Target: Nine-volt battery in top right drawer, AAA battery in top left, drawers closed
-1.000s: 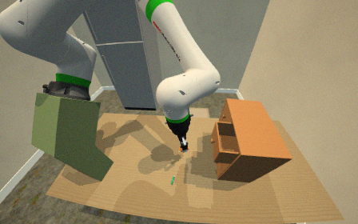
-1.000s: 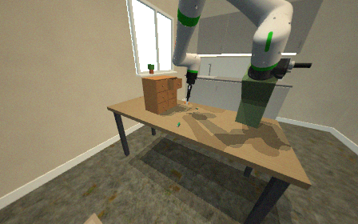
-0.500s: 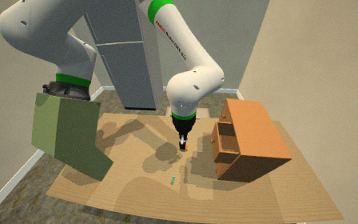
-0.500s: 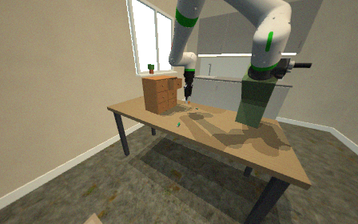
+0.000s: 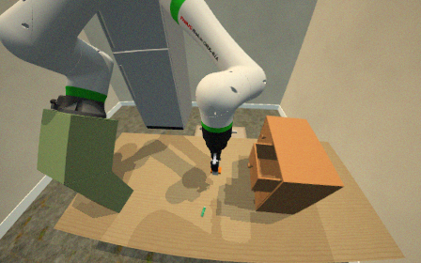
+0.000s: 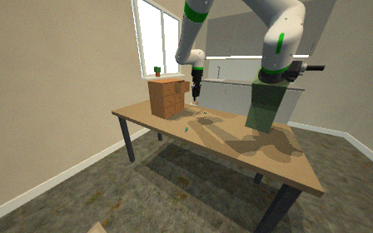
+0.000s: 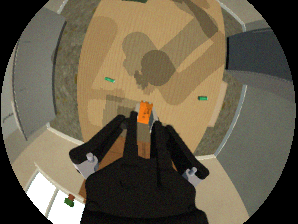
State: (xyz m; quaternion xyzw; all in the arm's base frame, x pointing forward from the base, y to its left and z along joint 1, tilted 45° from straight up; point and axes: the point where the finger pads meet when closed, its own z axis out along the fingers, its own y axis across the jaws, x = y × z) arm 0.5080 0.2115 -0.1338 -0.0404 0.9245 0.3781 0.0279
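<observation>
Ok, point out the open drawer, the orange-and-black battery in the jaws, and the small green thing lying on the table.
Open drawer (image 5: pixel 268 162), top view, on its inside floor.
Nine-volt battery (image 7: pixel 144 113), wrist view, on its orange body between the jaws.
Small green thing (image 5: pixel 203 212), top view, on its middle.

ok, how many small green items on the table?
2 small green items: one lies near the gripper, the other nearer the table edge, by the chest. The arm may hide others.
</observation>
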